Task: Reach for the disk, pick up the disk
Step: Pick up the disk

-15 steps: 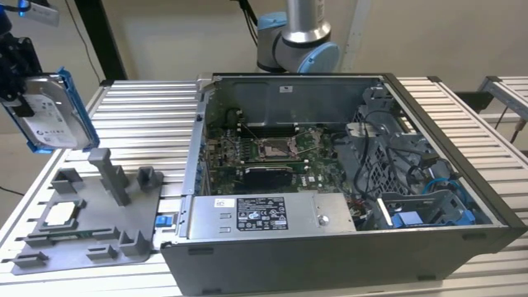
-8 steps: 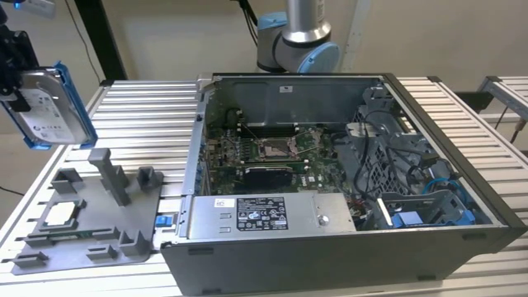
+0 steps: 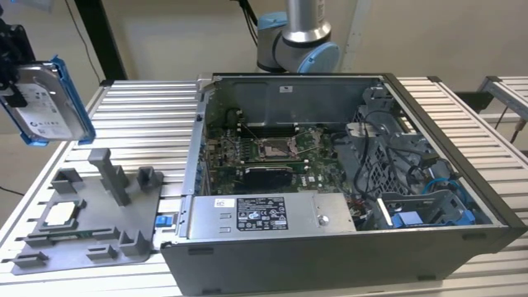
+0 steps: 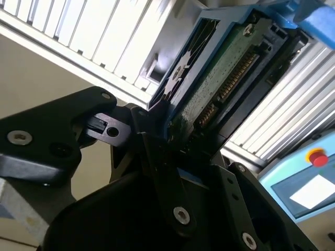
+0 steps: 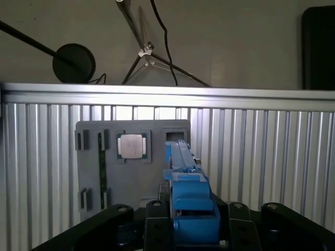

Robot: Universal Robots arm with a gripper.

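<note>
The disk (image 3: 48,102), silver-grey with a white label and a bright blue frame, hangs tilted in the air above the table's corner at the exterior view's left. My gripper (image 3: 12,62) is shut on its upper end. In the second wrist view the disk (image 4: 225,78) shows its green circuit board and connector side, clamped between my black fingers (image 4: 157,141). In the first wrist view the disk (image 5: 186,172) is seen edge-on, with its blue frame between the two fingers (image 5: 157,219).
Below the disk, a grey fixture plate (image 3: 123,241) with upright posts holds a small square chip (image 3: 62,215). An open computer case (image 3: 486,204) takes up the middle of the slatted table (image 3: 148,117), with a long grey box (image 3: 264,213) at its front. The arm's base (image 3: 297,43) stands behind.
</note>
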